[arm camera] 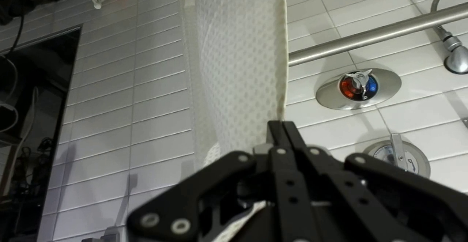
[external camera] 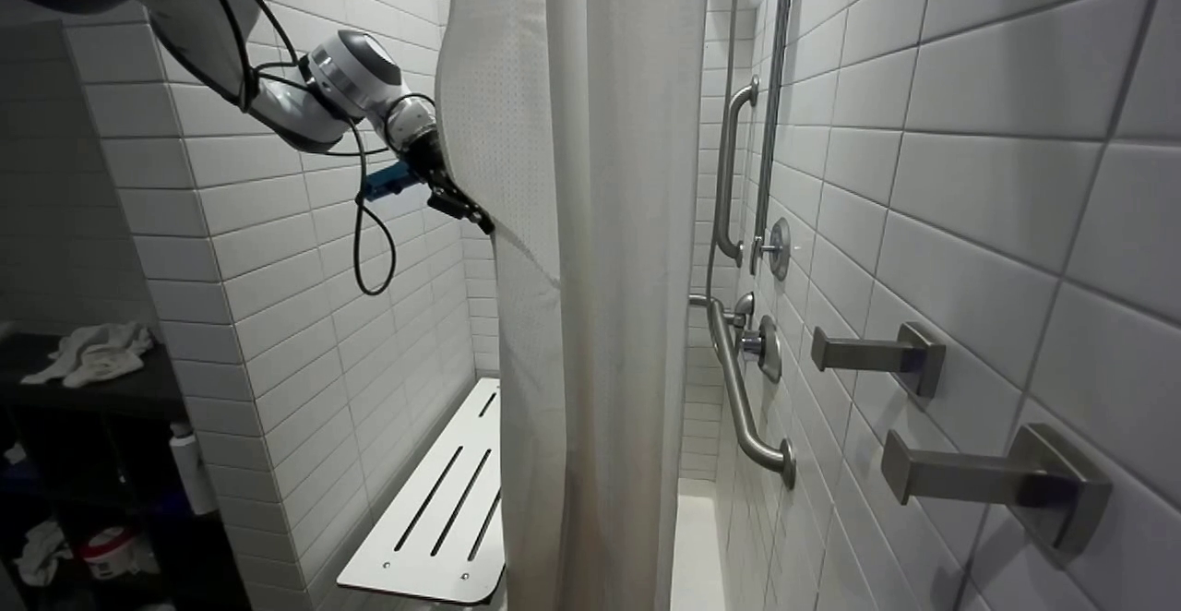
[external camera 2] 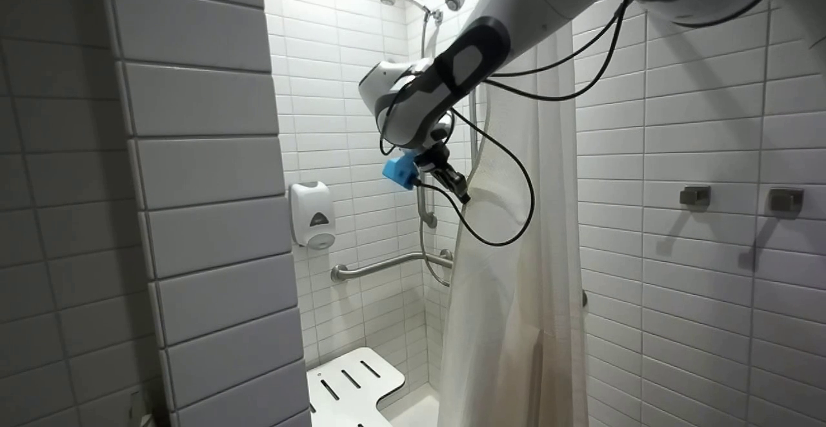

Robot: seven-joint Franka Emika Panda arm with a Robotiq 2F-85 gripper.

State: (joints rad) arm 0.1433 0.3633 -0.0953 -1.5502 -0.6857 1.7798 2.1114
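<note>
A pale, textured shower curtain (external camera: 623, 269) hangs in front of the stall, and it shows in both exterior views. My gripper (external camera: 488, 224) is at the curtain's side edge, its black fingers pressed together. From the wrist view, the edge of the curtain (arm camera: 243, 59) runs down between the fingertips of the gripper (arm camera: 280, 123), which is shut on it. Creases spread across the cloth from that spot in an exterior view, where the gripper (external camera 2: 465, 197) meets the curtain (external camera 2: 510, 298). How much cloth lies between the fingers is hidden.
A white slotted bench (external camera: 443, 509) stands below the arm. Steel grab bars (external camera: 738, 389) and square hooks (external camera: 987, 477) stick out from the tiled wall. Shower valves (arm camera: 358, 88) lie beyond the curtain. A soap dispenser (external camera 2: 313, 214) hangs by a tiled corner wall (external camera 2: 213, 175).
</note>
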